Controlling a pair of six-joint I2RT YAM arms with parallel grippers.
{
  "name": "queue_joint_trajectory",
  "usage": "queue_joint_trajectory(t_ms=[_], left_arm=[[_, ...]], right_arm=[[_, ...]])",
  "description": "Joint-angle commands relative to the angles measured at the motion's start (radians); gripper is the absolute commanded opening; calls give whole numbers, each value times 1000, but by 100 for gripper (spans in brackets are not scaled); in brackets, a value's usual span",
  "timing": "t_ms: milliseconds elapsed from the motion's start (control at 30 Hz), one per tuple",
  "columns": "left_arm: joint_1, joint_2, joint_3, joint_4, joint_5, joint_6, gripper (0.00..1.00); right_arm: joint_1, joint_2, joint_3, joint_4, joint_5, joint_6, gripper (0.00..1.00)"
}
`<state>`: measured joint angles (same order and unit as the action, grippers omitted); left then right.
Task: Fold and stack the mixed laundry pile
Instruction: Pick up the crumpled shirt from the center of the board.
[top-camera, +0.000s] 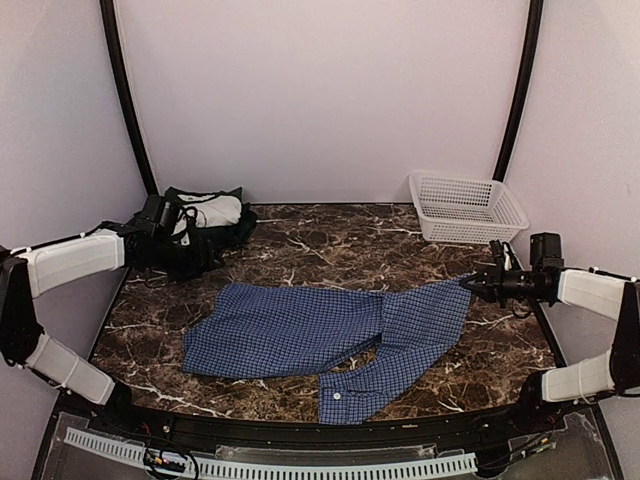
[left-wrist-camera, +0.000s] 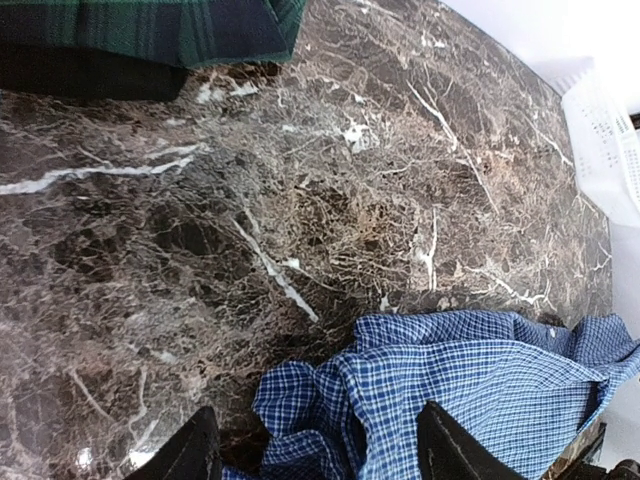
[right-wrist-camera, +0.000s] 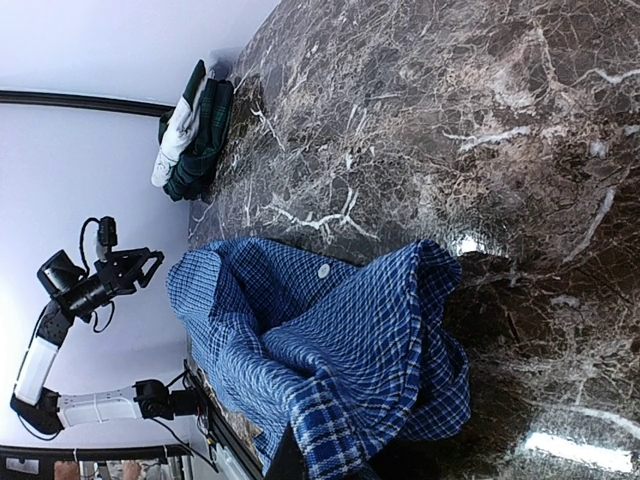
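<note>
- Watching the top view, I see the blue-and-white check shirt (top-camera: 330, 335) lying spread across the middle of the marble worktop (top-camera: 330, 245), with 1 cuffed sleeve (top-camera: 350, 392) reaching toward the near edge.
- The right jaws are clamped on the shirt's right-hand edge. On my right wrist feed the checked cloth (right-wrist-camera: 330, 330) bunches and rises from the worktop toward the camera.
- The right arm (top-camera: 590, 292) reaches in low from the right side, level with that pinched edge.
- The left jaws stand apart and hold nothing. My left wrist feed shows both fingers (left-wrist-camera: 195, 450) at the bottom of the picture, with the shirt's rumpled end (left-wrist-camera: 450, 380) lying on the worktop beyond them.
- The left arm (top-camera: 75, 260) stretches to the back-left corner, and its jaws sit just beside the other garments there.
- I count 2 garments piled in that corner: a dark green plaid garment (top-camera: 238, 228) with a white garment (top-camera: 215, 210) resting on it, both well apart from the shirt.
- A white lattice basket (top-camera: 468, 207) stands at the back-right corner, near the right arm but not touching the shirt.
</note>
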<state>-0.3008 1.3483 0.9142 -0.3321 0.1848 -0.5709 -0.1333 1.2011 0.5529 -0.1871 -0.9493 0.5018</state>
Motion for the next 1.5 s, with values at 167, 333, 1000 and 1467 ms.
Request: queue_joint_trajectory(t_ms=[167,333,1000,1467], left_arm=[[0,239,83,78,231,69,72],[0,307,62,158,310,58,69],[-44,-50,33,141,322,195,0],[-115,-230,146,52,35,215,0]], right_arm=[[-8,28,-2,29,-25,-11,0],[-7,39,-3,42,-29,-5,0],[-45,57,82,97,-29,51,0],[-41,-151,206,246,-71,185,0]])
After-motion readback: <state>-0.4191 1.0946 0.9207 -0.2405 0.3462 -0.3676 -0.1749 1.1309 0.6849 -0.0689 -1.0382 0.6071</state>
